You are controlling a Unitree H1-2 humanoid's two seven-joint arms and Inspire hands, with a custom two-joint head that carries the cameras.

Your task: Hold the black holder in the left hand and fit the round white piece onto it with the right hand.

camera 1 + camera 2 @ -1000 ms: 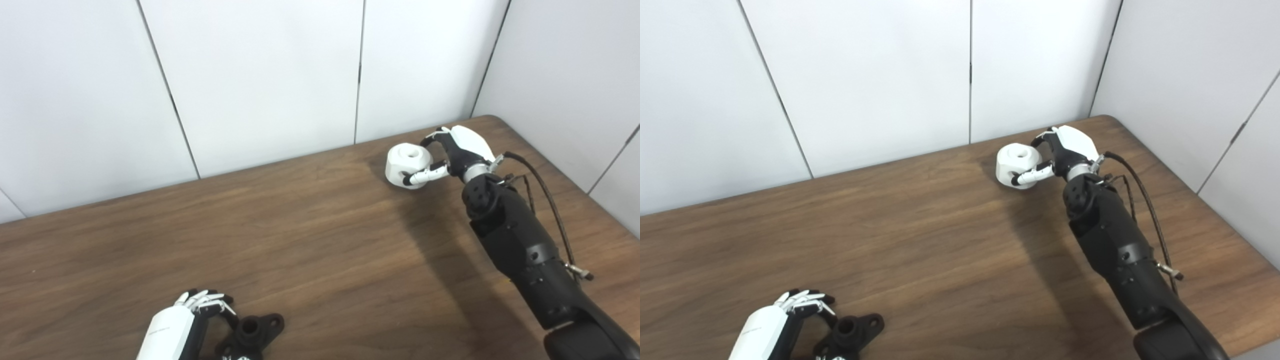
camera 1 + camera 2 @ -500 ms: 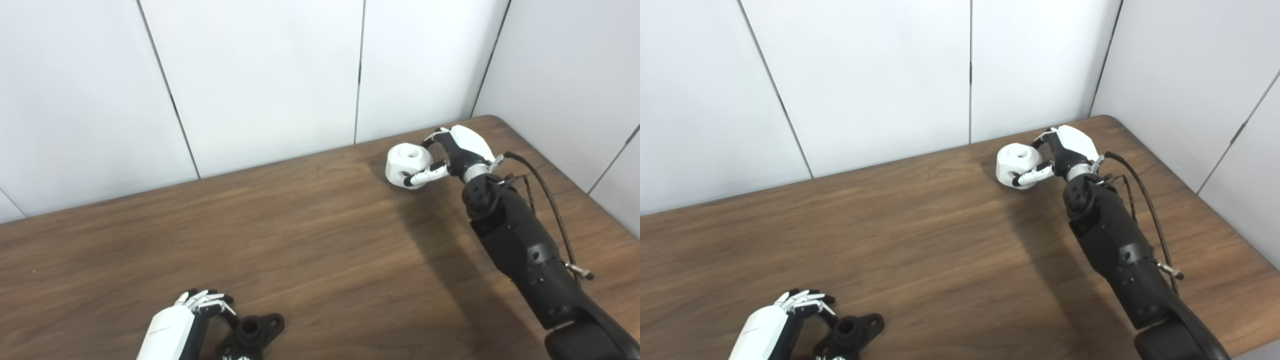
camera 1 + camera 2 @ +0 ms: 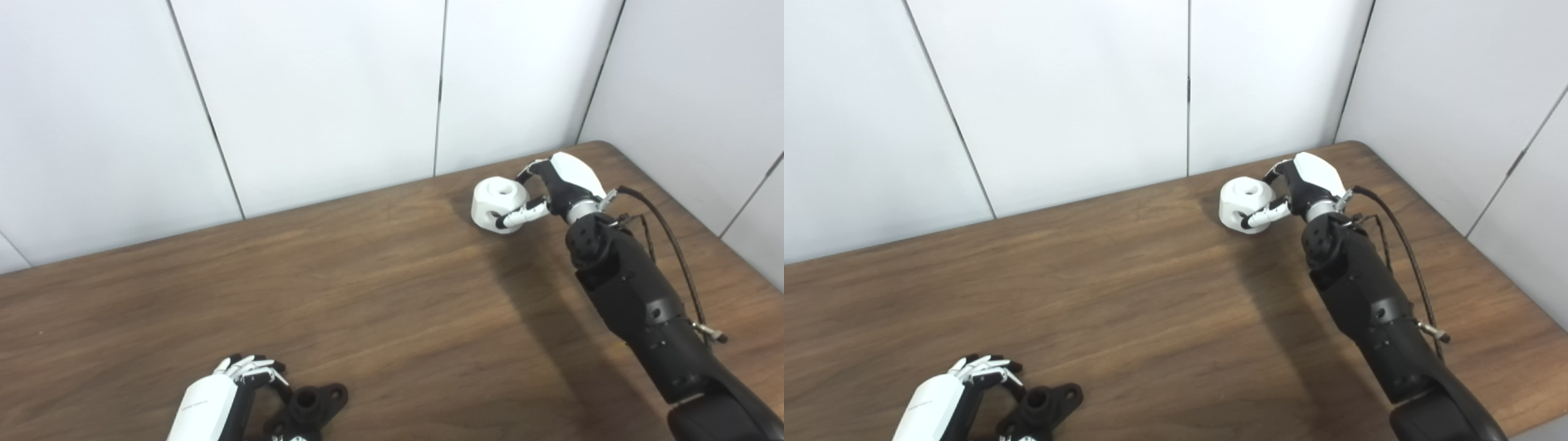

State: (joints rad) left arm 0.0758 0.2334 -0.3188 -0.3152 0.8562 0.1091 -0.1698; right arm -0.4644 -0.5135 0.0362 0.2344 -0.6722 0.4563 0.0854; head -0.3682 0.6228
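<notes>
Both fingers (image 3: 519, 215) and thumb clasp round white piece (image 3: 497, 197).

Wooden table and white panelled walls
A dark brown wood-grain table (image 3: 380, 306) is seen filling the lower part of the view, its far right corner rounded. It is backed by white wall panels (image 3: 306, 92), which are divided by thin dark vertical seams; a second panelled wall (image 3: 1470, 92) is met at the right, where a corner is formed behind the table
</notes>
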